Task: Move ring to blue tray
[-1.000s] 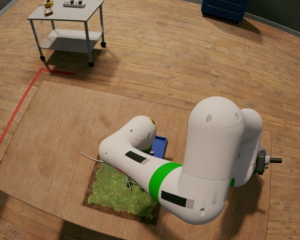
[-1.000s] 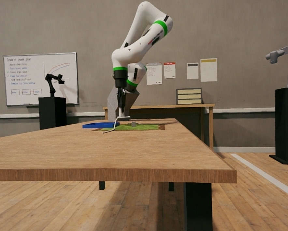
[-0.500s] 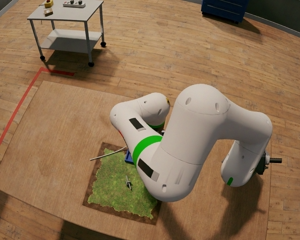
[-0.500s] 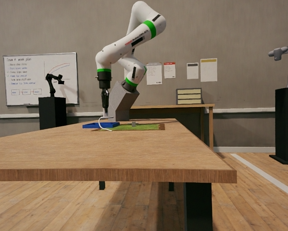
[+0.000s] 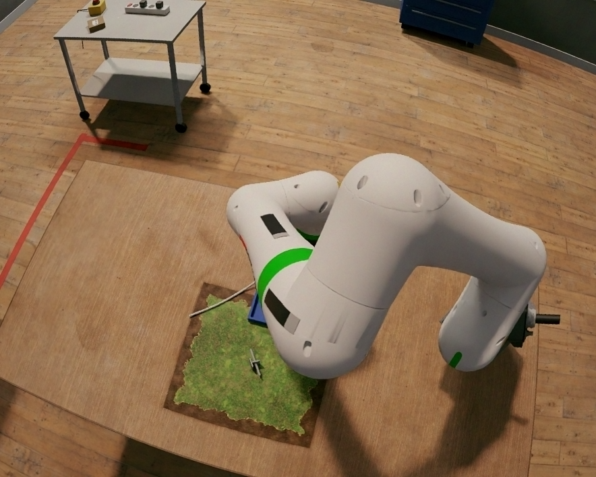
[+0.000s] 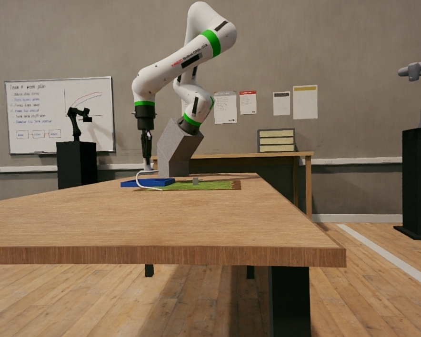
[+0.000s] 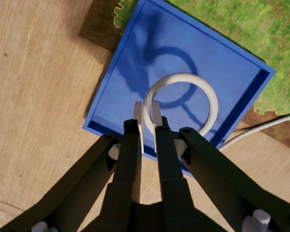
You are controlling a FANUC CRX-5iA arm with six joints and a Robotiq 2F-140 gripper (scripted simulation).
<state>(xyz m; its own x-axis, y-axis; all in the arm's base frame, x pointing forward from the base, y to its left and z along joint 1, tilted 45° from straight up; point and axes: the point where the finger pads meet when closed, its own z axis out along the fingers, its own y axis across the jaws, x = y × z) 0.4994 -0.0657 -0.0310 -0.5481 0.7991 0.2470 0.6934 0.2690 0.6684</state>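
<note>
My gripper (image 7: 147, 111) (image 6: 146, 164) is shut on the near edge of a white ring (image 7: 212, 103). It holds the ring level a little above the floor of the blue tray (image 7: 226, 63) (image 6: 147, 182), and the ring's shadow falls on that floor. In the top view the arm hides the gripper and the ring, and only a corner of the tray (image 5: 255, 314) shows. The small metal stake (image 5: 255, 362) (image 6: 195, 180) stands bare on the grass mat (image 5: 224, 377) (image 6: 214, 184) (image 7: 236, 19), well apart from the tray.
A white cord (image 5: 218, 302) (image 6: 140, 183) (image 7: 259, 128) trails from the ring across the tray's edge onto the wooden table (image 5: 109, 258) (image 6: 168, 217). The arm's grey base block (image 6: 175, 151) stands well behind the mat. A wheeled cart (image 5: 129, 29) stands far off on the floor.
</note>
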